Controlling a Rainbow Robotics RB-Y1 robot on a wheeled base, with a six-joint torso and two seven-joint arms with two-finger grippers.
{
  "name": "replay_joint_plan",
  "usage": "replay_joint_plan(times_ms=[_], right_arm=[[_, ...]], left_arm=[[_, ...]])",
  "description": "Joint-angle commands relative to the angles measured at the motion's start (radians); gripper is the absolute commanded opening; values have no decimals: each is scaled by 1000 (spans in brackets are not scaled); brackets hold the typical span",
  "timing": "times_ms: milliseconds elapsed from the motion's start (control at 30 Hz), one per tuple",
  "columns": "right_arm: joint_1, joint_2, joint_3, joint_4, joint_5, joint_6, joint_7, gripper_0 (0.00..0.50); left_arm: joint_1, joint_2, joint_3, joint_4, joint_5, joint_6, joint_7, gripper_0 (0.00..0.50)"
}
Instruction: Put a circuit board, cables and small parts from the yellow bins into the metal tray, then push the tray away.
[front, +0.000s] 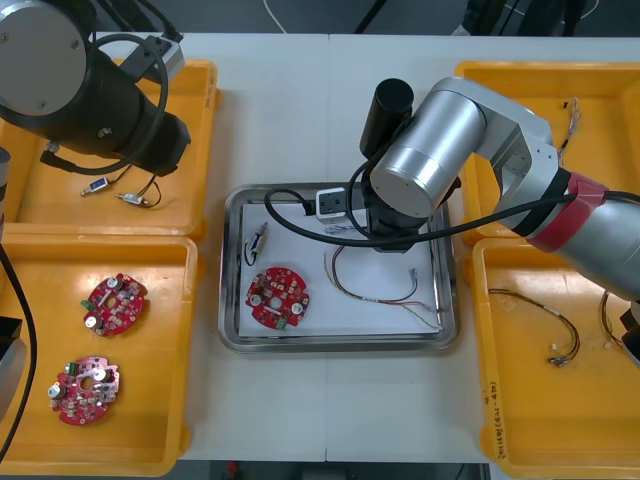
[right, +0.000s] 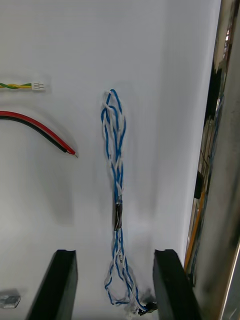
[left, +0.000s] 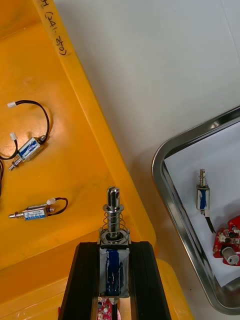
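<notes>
Your right gripper (right: 115, 257) hangs wide open inside the shiny metal tray (front: 340, 344), straddling the twisted blue-and-white cable (right: 114, 145). Your left gripper (left: 115, 250) clamps a small blue-wrapped metal part (left: 113, 220) just beside that tray.

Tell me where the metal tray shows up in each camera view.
Front view: metal tray at centre, between yellow bins.
Right wrist view: its white floor under the open right gripper, shiny rim beside.
Left wrist view: past a bin wall from the left gripper, which holds a small metal part.
Shared landmark: the shiny rim.
</notes>
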Motion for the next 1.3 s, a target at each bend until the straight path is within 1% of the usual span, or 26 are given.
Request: replay_joint_plan(times_ms=[33,167,400,567,733,933,1133,1300], right_arm=[[4,-11,4,-12,-23,5,19,500],[4,-11,-22,-35,-30,39,16,500],[4,-11,-93,-116,-38,194,-5,500],[15,-11,-176,-182,-44,346,-109,500],[34,-19,-242,-265,-32,454,-205,500],[67,-33,-337,-375,-3,454,-318,500],[129,-97,-407,-498,-1,454,-452,500],[219,-163,-486,-601,-18,454,-559,500]], left_arm=[[6,-14,6,-35,11,7,97,1],[6,-14,6,-35,14,7,98,0],[6,-14,5,-37,27,7,103,0],[6,-14,-4,-43,28,7,114,0],[6,-14,-18,-49,28,7,129,1],[6,-14,-46,-61,27,7,155,3],[2,-14,-92,-71,19,7,195,2],[-14,-16,-167,-69,10,-8,307,1]])
